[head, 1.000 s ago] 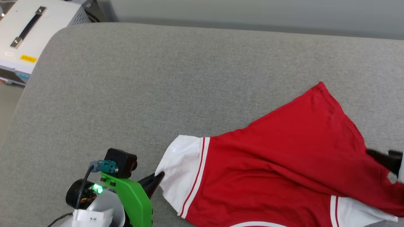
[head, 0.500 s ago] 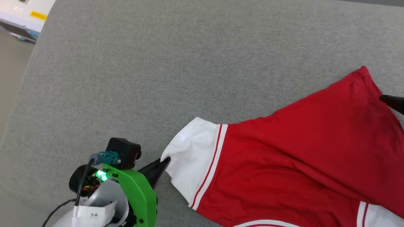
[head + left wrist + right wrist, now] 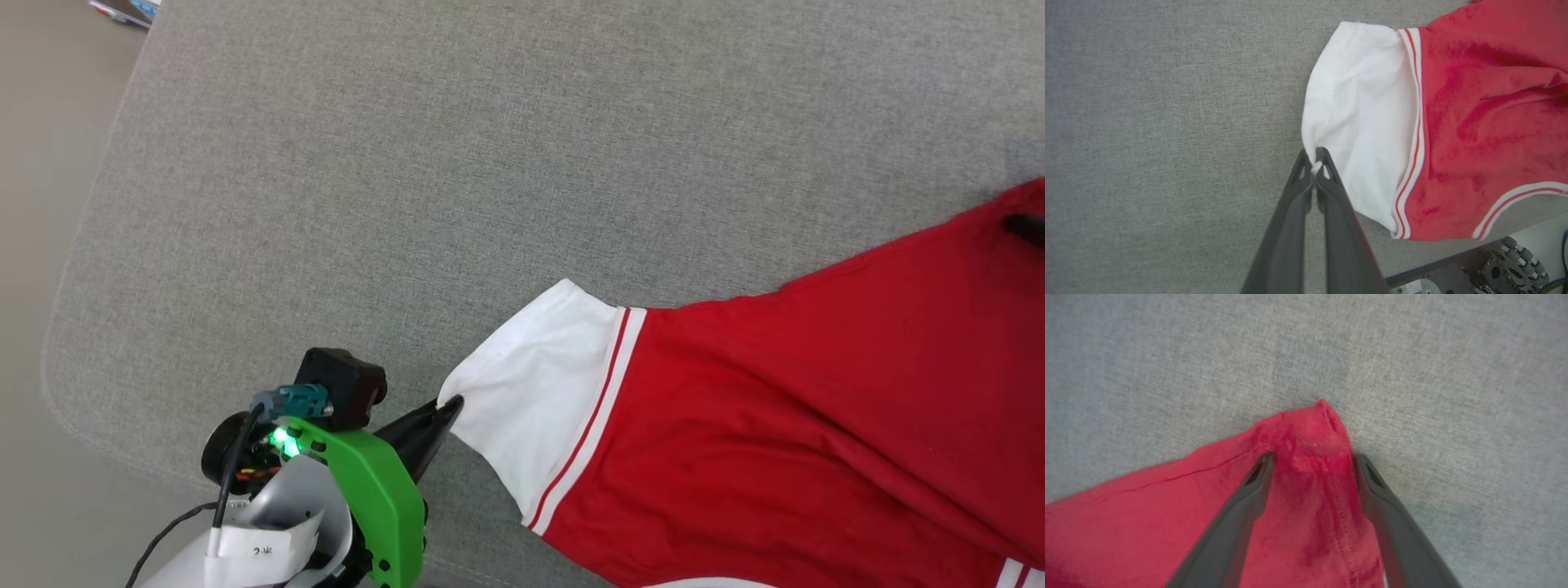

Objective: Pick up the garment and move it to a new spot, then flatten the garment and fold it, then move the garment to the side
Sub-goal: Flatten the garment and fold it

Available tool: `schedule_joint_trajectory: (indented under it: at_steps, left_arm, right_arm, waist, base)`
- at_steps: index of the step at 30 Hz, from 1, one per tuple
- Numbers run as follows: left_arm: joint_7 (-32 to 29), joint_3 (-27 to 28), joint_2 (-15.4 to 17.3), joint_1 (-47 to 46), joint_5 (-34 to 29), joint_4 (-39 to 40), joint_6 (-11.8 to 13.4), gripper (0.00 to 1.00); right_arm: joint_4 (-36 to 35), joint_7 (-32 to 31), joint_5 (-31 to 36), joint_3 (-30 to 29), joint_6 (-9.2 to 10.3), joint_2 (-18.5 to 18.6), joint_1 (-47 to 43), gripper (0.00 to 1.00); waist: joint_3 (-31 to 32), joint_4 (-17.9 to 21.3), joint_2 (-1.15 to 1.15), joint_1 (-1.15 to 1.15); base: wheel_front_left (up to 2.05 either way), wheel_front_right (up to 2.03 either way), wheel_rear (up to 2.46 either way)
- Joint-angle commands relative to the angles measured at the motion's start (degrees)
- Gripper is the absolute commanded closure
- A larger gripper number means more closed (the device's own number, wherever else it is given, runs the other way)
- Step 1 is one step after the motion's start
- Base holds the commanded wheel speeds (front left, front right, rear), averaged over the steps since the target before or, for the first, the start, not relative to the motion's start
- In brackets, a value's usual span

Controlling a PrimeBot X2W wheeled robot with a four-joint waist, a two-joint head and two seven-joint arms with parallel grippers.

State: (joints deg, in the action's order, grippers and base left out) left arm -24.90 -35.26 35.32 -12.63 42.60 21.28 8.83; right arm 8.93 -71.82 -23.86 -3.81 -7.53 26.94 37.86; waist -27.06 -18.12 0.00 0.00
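The garment (image 3: 775, 408) is a red jersey with a white sleeve (image 3: 539, 400) edged in red-white trim, spread over the grey cushion. My left gripper (image 3: 451, 403) is shut on the outer edge of that sleeve; in the left wrist view its tips (image 3: 1314, 157) pinch a bit of the white cloth (image 3: 1363, 114). In the right wrist view my right gripper (image 3: 1313, 456) stands open, its fingers on either side of a raised red corner of the garment (image 3: 1306, 433). One dark fingertip of it (image 3: 1030, 227) shows at the head view's right edge. The chest lettering is hidden.
The grey cushion (image 3: 408, 163) has a rounded edge on the left, with pale floor (image 3: 33, 245) beyond. A corner of some equipment (image 3: 122, 8) sits at the top left. My wheeled base (image 3: 1515, 261) lies below the cushion's near edge.
The head camera has swung, so the white box slid out at the top left. My right fingers have moved up the red cloth to its far corner. The left grip on the sleeve holds.
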Motion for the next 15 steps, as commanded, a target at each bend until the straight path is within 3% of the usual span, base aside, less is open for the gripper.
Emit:
schedule_joint_trajectory:
  at_steps: [1,6,7,8,9,15]
  left_arm:
    - [0.35,-0.12,-0.52,-1.27,-0.47,-0.14,-0.21,1.0]
    - [0.76,-0.26,-0.93,-1.61,-0.45,-0.6,-0.4,1.0]
    - [0.79,-0.3,-0.96,-1.64,-0.47,-0.71,-0.42,1.0]
    - [0.81,-0.34,-0.99,-1.68,-0.46,-0.81,-0.44,1.0]
    - [0.84,-0.36,-1.04,-1.72,-0.44,-0.89,-0.45,1.0]
    - [0.94,-0.31,-1.13,-1.95,-0.28,-1.5,-0.44,1.0]
  right_arm:
    - [1.44,0.31,0.27,0.75,0.04,-0.17,-0.42,0.0]
    - [3.09,-0.33,-1.1,1.24,0.04,-0.78,-1.13,0.0]
    - [3.21,-0.67,-1.32,1.65,0.04,-0.63,-1.41,0.51]
    - [3.1,-0.71,-1.59,2.3,0.04,-0.24,-1.71,0.79]
    - [3.1,-0.46,-1.77,2.51,0.04,0.02,-1.88,1.0]
    - [3.78,1.77,-3.09,3.24,0.04,0.71,-2.46,1.0]
  waist:
    - [-0.53,-0.6,0.0,0.0]
    - [-0.76,-0.97,0.0,0.0]
    - [-0.74,-1.01,0.0,0.0]
    - [-0.74,-1.06,0.0,0.0]
    - [-0.72,-1.09,0.0,0.0]
    - [0.15,-0.93,0.0,0.0]
  base:
    - [0.0,0.0,0.0]
    - [0.0,0.0,0.0]
    - [0.0,0.0,0.0]
    - [0.0,0.0,0.0]
    - [0.0,0.0,0.0]
    - [0.0,0.0,0.0]
